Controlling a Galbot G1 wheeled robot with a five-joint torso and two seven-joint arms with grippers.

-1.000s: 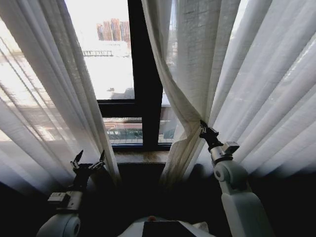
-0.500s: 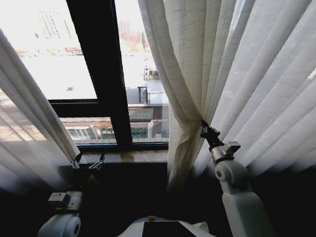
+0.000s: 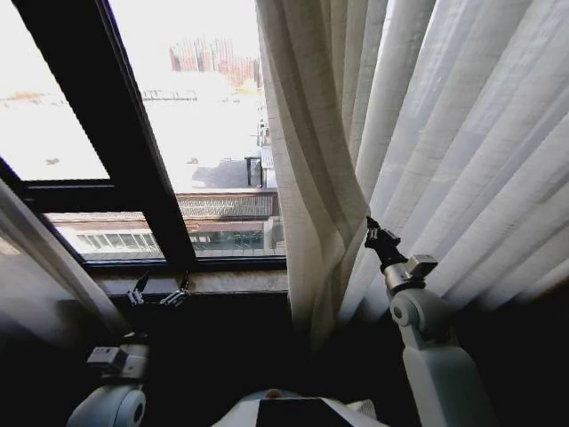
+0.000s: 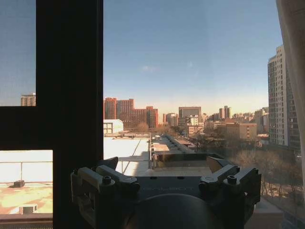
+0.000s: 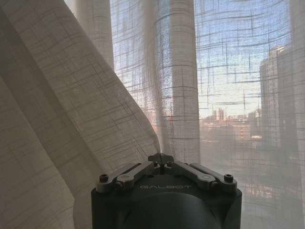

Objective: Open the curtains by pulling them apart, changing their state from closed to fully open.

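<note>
Curtains (image 3: 427,133) bunched at right gripper (image 3: 372,228); left gripper (image 3: 160,289) free.

The right curtain (image 3: 391,133) hangs right of the window frame (image 3: 133,160), its inner edge bunched at the right claw (image 3: 372,229). The left claw (image 3: 160,289) sits low before the windowsill (image 3: 222,280), with the left curtain (image 3: 44,267) at far left.

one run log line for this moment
right gripper: shut on right curtain panel | left gripper: open, by window sill | left curtain panel: drawn aside | window frame: exposed
</note>
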